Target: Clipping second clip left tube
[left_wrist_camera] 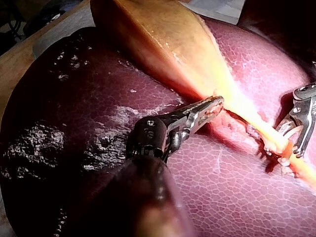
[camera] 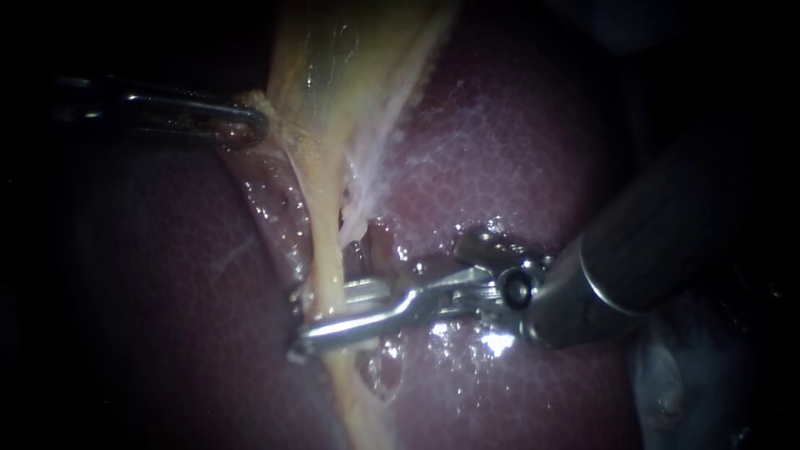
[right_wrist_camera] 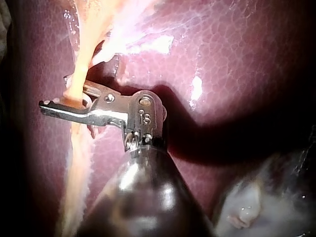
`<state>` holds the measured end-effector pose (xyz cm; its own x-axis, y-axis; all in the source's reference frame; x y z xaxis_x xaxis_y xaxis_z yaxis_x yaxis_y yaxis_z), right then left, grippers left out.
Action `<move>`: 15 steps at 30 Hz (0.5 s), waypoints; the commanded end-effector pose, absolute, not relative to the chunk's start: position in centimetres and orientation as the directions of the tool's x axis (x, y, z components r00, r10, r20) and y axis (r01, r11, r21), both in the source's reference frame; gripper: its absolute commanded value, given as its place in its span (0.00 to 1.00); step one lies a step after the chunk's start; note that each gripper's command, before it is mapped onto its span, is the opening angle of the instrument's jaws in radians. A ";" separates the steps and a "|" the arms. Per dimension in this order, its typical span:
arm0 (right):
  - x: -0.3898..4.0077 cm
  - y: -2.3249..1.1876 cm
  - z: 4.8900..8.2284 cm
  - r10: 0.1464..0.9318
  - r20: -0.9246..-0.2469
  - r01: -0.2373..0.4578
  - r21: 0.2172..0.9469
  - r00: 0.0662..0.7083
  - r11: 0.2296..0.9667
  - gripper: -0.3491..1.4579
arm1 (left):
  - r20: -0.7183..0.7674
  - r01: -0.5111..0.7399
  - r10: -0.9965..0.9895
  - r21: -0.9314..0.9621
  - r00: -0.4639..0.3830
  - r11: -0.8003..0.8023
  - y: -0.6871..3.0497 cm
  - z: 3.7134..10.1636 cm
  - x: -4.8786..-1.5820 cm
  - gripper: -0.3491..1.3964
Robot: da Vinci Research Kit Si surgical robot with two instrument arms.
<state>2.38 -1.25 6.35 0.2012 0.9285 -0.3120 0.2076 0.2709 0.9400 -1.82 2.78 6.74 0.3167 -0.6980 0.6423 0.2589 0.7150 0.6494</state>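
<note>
Right instrument point(camera: 307, 320) reaches in from the right edge of the frame across the dark red liver point(camera: 517, 142). From the top edge the yellowish gallbladder point(camera: 333, 58) narrows into a pale tube point(camera: 329, 254) running down to lower centre, where the right instrument's jaws stand parted, straddling it from both sides. At upper left the left instrument point(camera: 252, 123) pinches the gallbladder's edge between its jaws.
</note>
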 end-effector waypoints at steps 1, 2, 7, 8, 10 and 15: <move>2.35 -1.24 6.36 0.923 -0.327 0.195 0.937 0.203 0.289 0.46 | 0.642 0.258 -0.698 0.649 0.317 0.715 2.78 6.73 -1.81 0.00; 2.31 -1.23 6.37 0.915 -0.345 0.175 0.934 0.210 0.312 0.46 | 0.642 0.258 -0.698 0.649 0.317 0.715 2.78 6.74 -1.81 0.00; 2.11 -1.22 6.41 0.881 -0.404 0.112 0.915 0.246 0.389 0.46 | 0.643 0.258 -0.698 0.649 0.317 0.715 2.78 6.73 -1.81 0.00; 2.07 -1.21 6.42 0.876 -0.414 0.104 0.910 0.248 0.401 0.46 | 0.643 0.258 -0.698 0.649 0.317 0.715 2.78 6.73 -1.80 0.00; 2.00 -1.20 6.41 0.874 -0.418 0.096 0.908 0.248 0.407 0.46 | 0.643 0.258 -0.698 0.649 0.317 0.715 2.78 6.73 -1.80 0.00; 1.84 -1.16 6.36 0.853 -0.452 0.071 0.890 0.262 0.450 0.46 | 0.643 0.258 -0.698 0.650 0.317 0.715 2.77 6.73 -1.80 0.00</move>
<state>1.81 -1.15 6.35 0.2644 0.8475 -0.4602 0.0612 0.4615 0.8850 -1.80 2.77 6.74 0.3169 -0.6976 0.6426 0.2578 0.7154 0.6495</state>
